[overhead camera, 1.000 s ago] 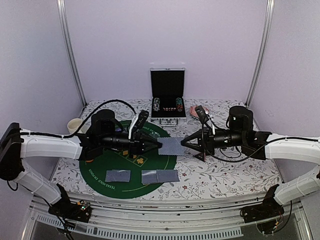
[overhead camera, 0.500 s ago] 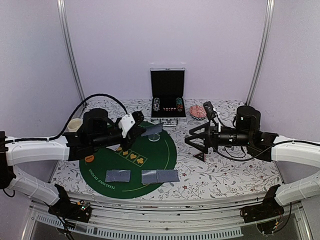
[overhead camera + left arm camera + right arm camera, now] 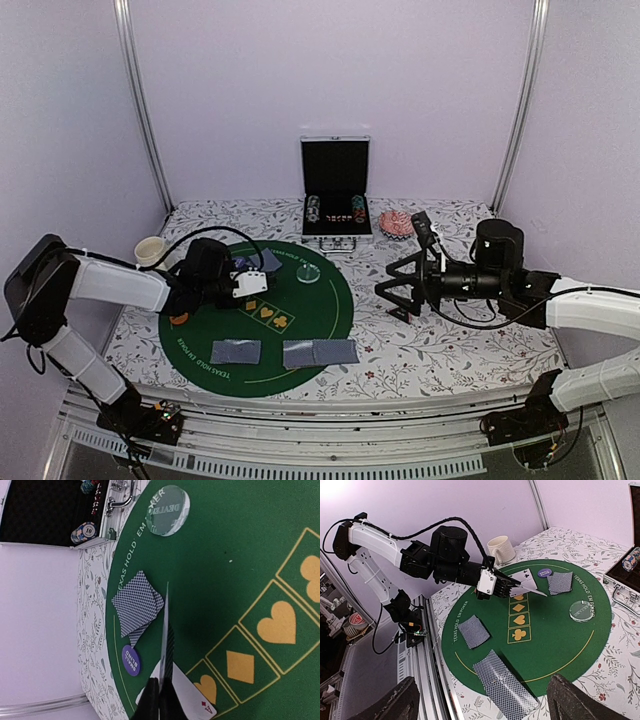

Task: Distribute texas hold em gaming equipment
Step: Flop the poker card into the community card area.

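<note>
Green felt mat (image 3: 320, 310), card (image 3: 167, 645) edge-on clamped between left jaws, right jaws wide, well away.

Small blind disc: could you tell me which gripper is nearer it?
Left. The left gripper, pinching a card, is beside the small blind disc; the right gripper is beyond the mat's right edge.

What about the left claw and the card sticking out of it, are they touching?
Touching. The left wrist view shows the left claw shut on the edge-on playing card, pinching its near end with no gap.
</note>
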### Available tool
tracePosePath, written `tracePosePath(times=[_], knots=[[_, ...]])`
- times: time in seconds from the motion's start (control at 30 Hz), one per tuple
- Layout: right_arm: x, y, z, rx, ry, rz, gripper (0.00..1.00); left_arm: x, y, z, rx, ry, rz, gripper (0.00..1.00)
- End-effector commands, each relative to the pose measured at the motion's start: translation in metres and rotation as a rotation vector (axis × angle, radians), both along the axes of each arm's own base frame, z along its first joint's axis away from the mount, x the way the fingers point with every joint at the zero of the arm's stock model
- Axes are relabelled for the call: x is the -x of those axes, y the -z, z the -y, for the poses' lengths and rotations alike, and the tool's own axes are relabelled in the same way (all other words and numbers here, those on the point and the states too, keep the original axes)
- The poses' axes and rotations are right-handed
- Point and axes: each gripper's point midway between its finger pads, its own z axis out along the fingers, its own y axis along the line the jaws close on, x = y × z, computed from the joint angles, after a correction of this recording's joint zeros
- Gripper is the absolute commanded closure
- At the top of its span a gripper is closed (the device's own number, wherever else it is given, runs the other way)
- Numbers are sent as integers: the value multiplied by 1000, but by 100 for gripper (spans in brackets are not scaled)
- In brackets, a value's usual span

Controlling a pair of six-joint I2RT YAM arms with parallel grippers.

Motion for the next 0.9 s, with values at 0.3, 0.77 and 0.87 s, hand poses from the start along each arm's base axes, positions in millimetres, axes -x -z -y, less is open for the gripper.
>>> tracePosePath(times=[0.3, 0.77, 0.87], knots=[[-1, 3, 10, 8, 22, 22, 9, 38, 70, -12, -178, 139, -175, 100], [-2, 1, 11, 7, 29, 23, 8, 22, 73, -23, -166, 57, -203, 100], [-3, 1, 11, 9, 33, 23, 8, 24, 73, -25, -159, 59, -214, 100]])
